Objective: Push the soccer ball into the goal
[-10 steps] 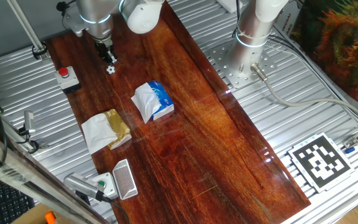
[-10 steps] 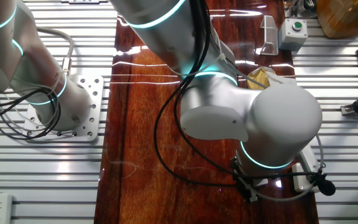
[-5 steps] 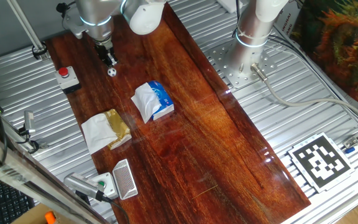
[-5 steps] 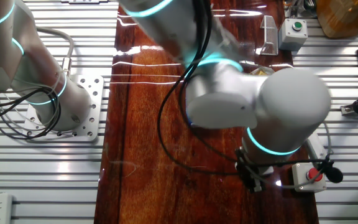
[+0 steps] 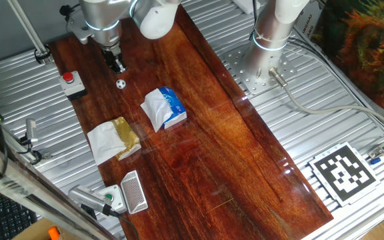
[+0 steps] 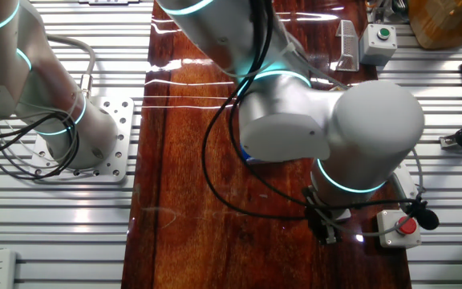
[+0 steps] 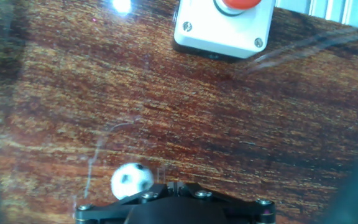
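The soccer ball is a tiny white ball with black patches on the dark wooden table top, just in front of my gripper. In the hand view the ball lies blurred right at the left side of my gripper, whose two fingertips are pressed together and hold nothing. The goal, a white frame with grey mesh, stands at the near end of the table, far from the ball. In the other fixed view the goal is at the top, and the arm hides the ball.
A red button box sits left of the ball, and it also shows in the hand view. A blue and white tissue pack and a napkin with a gold wrapper lie between ball and goal. A green-button box stands beside the goal.
The ball has rolled a short way from the gripper tip toward the tissue pack and goal end. The gripper has followed slightly behind it.
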Motion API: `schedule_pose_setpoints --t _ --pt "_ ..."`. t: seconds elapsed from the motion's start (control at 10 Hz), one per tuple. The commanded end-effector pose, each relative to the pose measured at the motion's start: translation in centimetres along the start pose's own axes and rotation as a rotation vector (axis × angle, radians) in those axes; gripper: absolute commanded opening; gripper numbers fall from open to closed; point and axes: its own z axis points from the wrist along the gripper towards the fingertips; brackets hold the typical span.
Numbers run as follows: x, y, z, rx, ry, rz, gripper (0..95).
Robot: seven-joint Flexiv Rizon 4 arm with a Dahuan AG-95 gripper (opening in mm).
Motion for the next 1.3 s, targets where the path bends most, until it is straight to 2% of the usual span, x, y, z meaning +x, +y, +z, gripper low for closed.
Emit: schedule_pose_setpoints --t 0.1,0.5,1.3 --pt "-0.18 0.02 -0.12 -0.001 0.001 0.001 0.0" --pt "-0.69 0.36 -0.70 -0.005 -0.006 0.001 0.0" --pt "-0.61 0.58 -0.68 0.002 -0.008 0.005 0.0"
